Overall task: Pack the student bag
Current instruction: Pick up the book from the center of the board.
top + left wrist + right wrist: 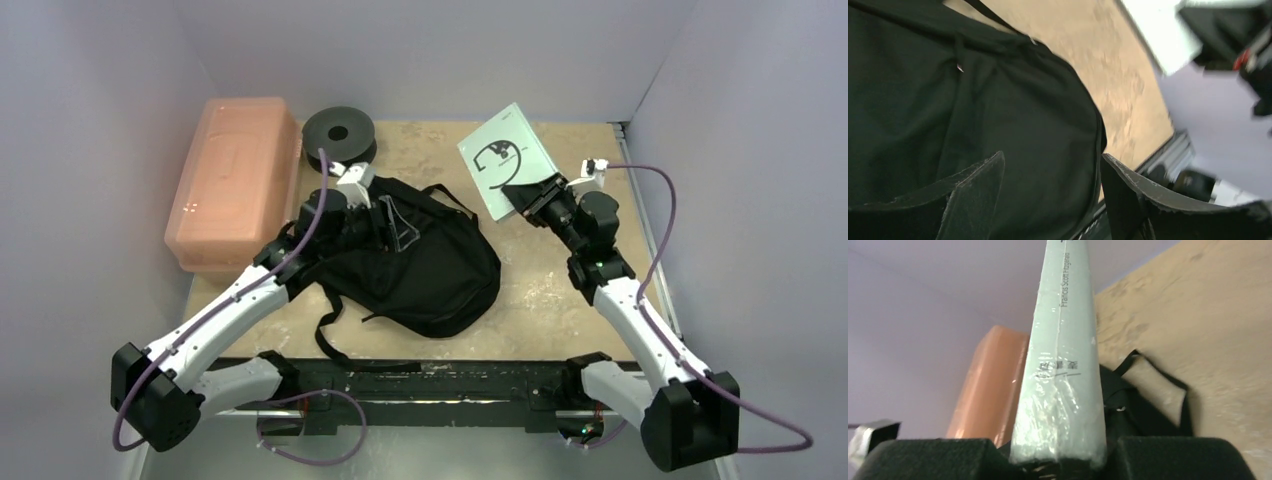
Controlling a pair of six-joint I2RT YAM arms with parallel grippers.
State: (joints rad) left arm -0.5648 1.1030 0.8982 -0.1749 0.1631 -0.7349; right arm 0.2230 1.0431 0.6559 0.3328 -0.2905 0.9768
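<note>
The student bag (425, 265), soft and black, lies flat in the middle of the table with its straps (330, 335) trailing toward the near edge. My left gripper (385, 222) hovers over the bag's far left part, open, with only bag fabric (998, 100) showing between its fingers (973, 195). A pale green book (508, 158) wrapped in clear film is raised at the back right. My right gripper (528, 195) is shut on its near corner, and the book's spine (1060, 390) stands between the pads. The bag (1143, 410) shows beyond it.
A pink translucent plastic box (235, 180) stands at the back left, also visible behind the book as the box (990, 385). A black round spool (340, 132) lies behind the bag. The tan tabletop (560, 290) ends at grey walls; a black rail runs along the near edge.
</note>
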